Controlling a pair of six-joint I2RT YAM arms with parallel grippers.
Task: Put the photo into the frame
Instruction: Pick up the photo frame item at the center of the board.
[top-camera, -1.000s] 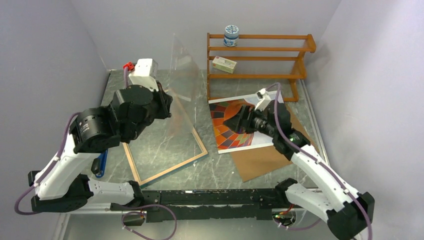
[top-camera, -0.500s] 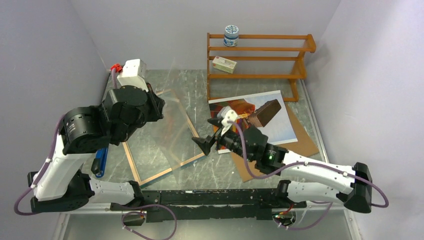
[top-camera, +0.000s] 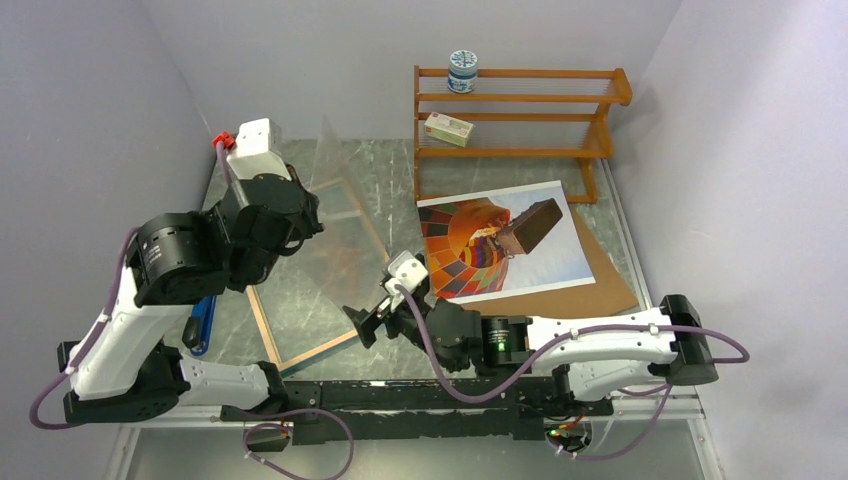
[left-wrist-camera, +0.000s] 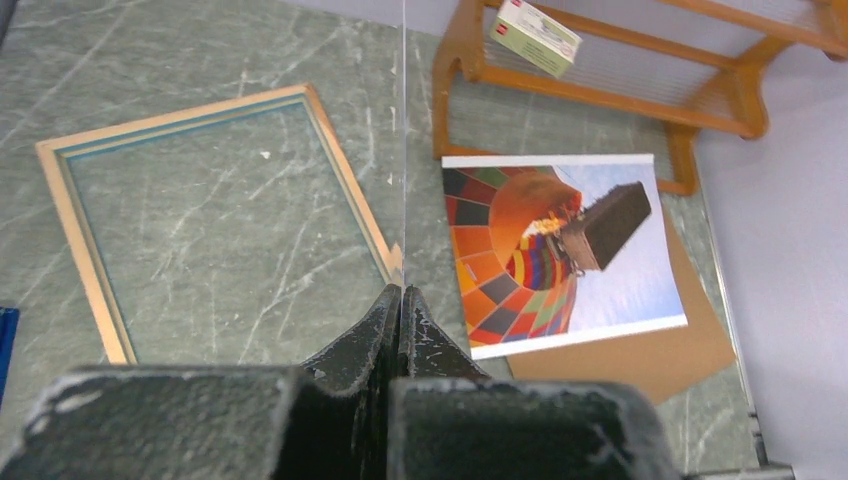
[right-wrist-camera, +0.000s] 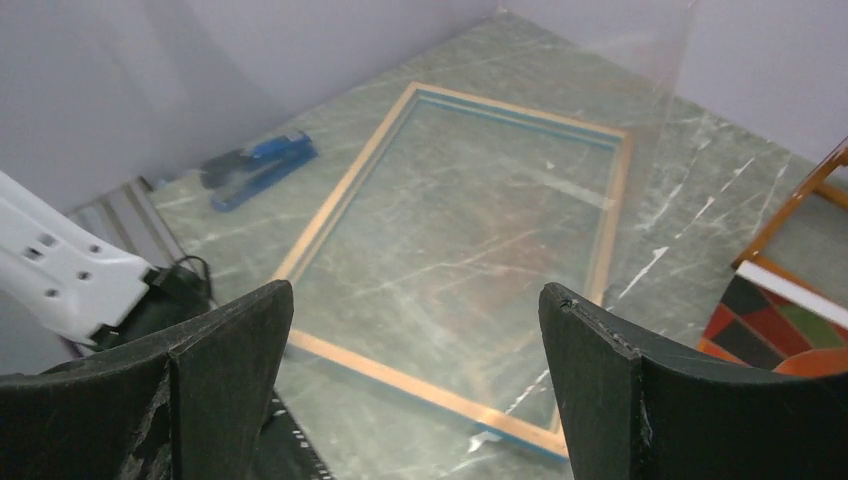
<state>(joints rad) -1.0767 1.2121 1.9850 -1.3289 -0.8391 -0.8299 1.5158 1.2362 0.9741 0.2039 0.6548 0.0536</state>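
Note:
The photo (top-camera: 495, 240) of the hot-air balloon lies face up on the brown backing board (top-camera: 560, 295) at the right; it also shows in the left wrist view (left-wrist-camera: 560, 250). The frame (top-camera: 264, 328) lies flat with its wood-coloured back rim up, left of centre, and shows in both wrist views (left-wrist-camera: 85, 270) (right-wrist-camera: 322, 215). My left gripper (left-wrist-camera: 402, 300) is shut on a clear pane (top-camera: 345, 215), seen edge-on (left-wrist-camera: 403, 150), holding it tilted above the frame. My right gripper (top-camera: 362, 325) is open and empty (right-wrist-camera: 412, 290), high above the frame's near right corner.
An orange-brown shelf rack (top-camera: 520, 100) stands at the back right with a tin (top-camera: 462, 70) and a small box (top-camera: 448, 128) on it. A blue stapler (top-camera: 203, 325) lies left of the frame. Walls close in on three sides.
My right arm has swung from over the photo, left and nearer, to above the frame's near right corner. My left gripper has shifted slightly left and back, changing the pane's tilt.

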